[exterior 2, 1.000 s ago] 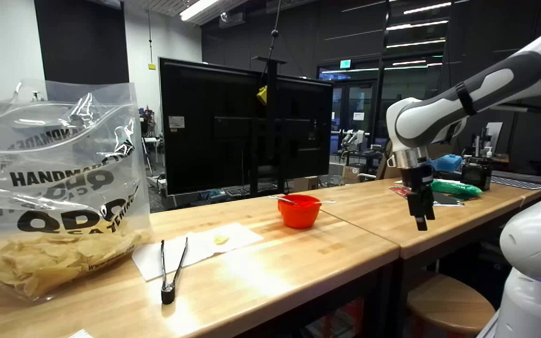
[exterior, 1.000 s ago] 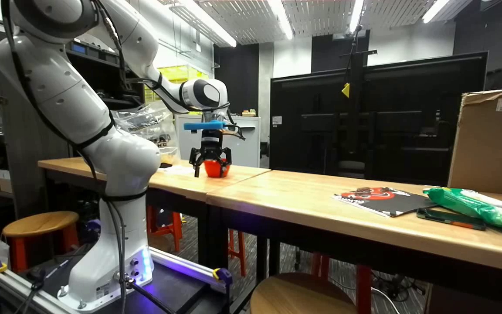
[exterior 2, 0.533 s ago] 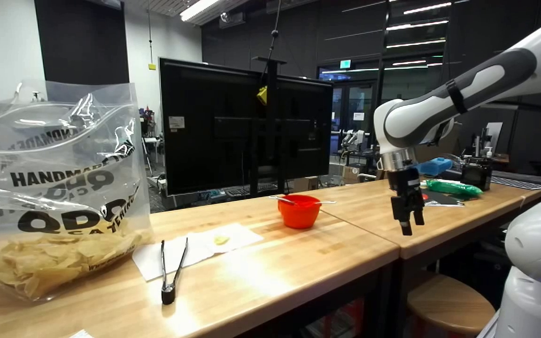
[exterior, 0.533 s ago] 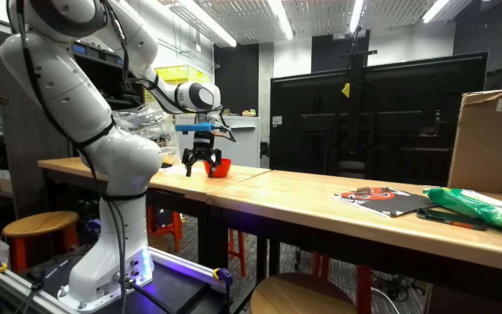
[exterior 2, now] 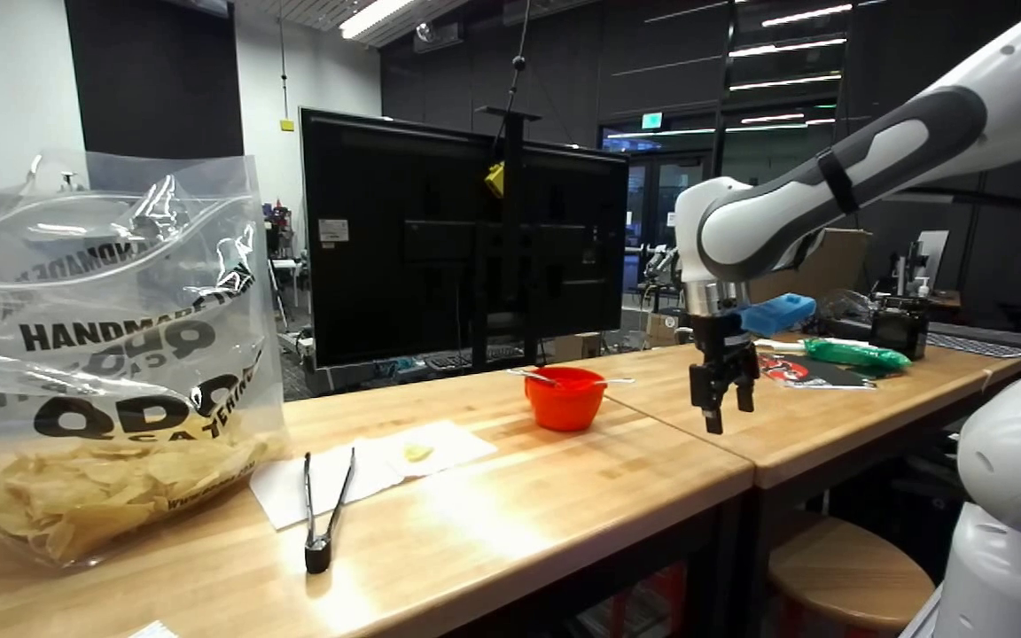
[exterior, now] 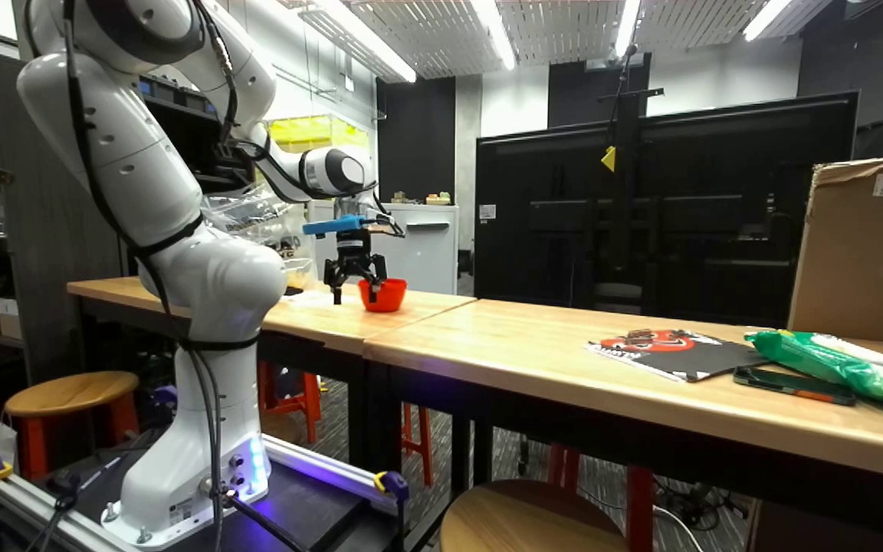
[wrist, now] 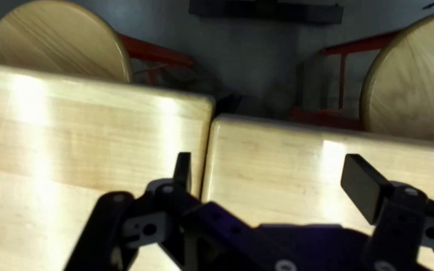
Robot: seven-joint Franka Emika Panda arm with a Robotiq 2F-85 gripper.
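Pincer [wrist: 269, 175] shifted sideways, spread in free air, near table edge [wrist: 296, 130]

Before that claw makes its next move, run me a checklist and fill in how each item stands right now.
1. Claw open: ok, its fingers stand wide apart.
2. Claw unloaded: ok, nothing is gripped between them.
3. Claw apart from the red bowl: ok, a gap shows in an exterior view.
4. Red bowl upright: ok, it stands level on the wooden table.
5. Red bowl free of utensils: not ok, two light utensil handles jut past its rim.
6. Red bowl's contents identified: cannot tell, its interior is mostly hidden.
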